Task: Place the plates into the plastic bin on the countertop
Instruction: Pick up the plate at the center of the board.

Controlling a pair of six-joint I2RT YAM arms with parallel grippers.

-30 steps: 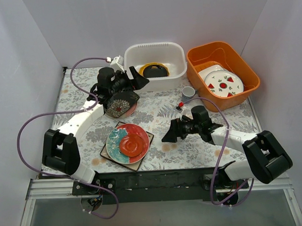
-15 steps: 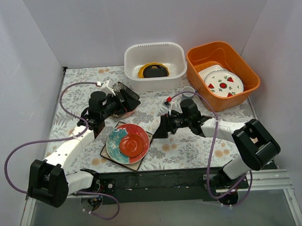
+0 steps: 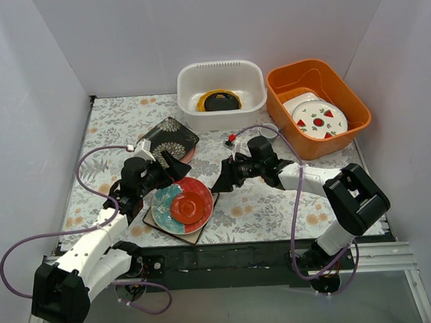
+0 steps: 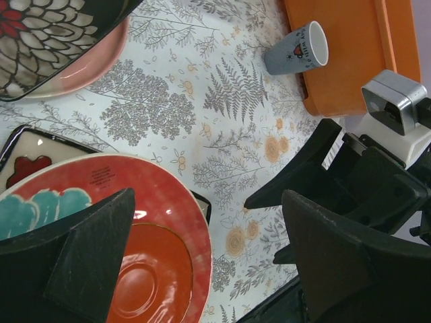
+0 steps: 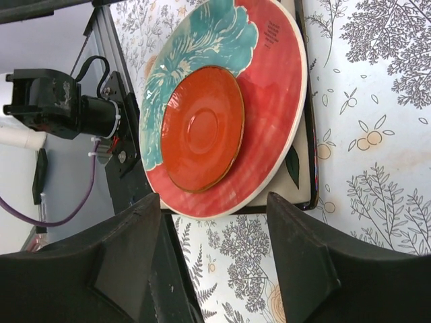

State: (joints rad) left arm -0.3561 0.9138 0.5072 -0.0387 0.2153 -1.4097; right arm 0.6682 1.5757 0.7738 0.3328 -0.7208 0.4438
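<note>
The left arm runs from its base at the near-left corner diagonally up toward the table centre, forearm low over the countertop (image 3: pixel 259 202). The left gripper (image 3: pixel 175 168) points toward the right arm. Its jaws are spread wide and grip nothing.

The right arm folds at the elbow near the right edge, and its forearm reaches left across the table. The right gripper (image 3: pixel 222 184) sits low, its jaws parted. In the right wrist view the two fingers flank the near rim of the plate stack. No contact is visible.

The stack lies between the two grippers, just beside each. It consists of a red round plate (image 3: pixel 191 203) on a teal-striped round plate (image 3: pixel 164 209), on a cream floral square plate (image 4: pixel 40 145).

Behind the left gripper, a black white-flowered square plate (image 3: pixel 169 138) rests on a pink round plate (image 4: pixel 87 67).

The plastic bin (image 3: pixel 250 86) stands at the far edge, well apart from both grippers. It contains a dark brown round plate (image 3: pixel 221 102) on a yellow-orange plate (image 3: pixel 203 102).

An orange tub (image 3: pixel 287 81) stands to the right of the bin. A small cup (image 3: pixel 269 130) stands just beside the tub.
</note>
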